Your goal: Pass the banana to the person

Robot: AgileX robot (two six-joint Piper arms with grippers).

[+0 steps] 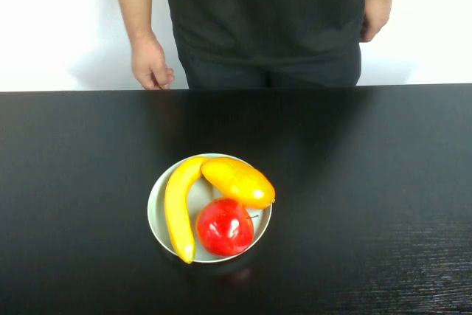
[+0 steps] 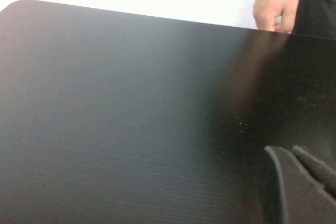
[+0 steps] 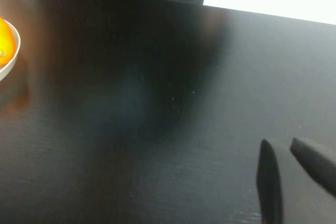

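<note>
The long yellow banana [image 1: 177, 208] lies curved along the left side of a pale bowl [image 1: 153, 212] at the table's middle front. The person [image 1: 265, 20] in a black shirt stands behind the far edge with both hands down; one hand shows in the left wrist view [image 2: 275, 3]. Neither gripper shows in the high view. My left gripper [image 2: 283, 150] hovers over bare table with its fingers together and empty. My right gripper [image 3: 279, 142] hovers over bare table to the right of the bowl [image 3: 14, 51], its fingers a narrow gap apart and empty.
A plump orange-yellow fruit [image 1: 237, 182] and a red apple [image 1: 224, 226] share the bowl with the banana. The black table [image 1: 383, 182] spans the whole view, with its far edge in front of the person.
</note>
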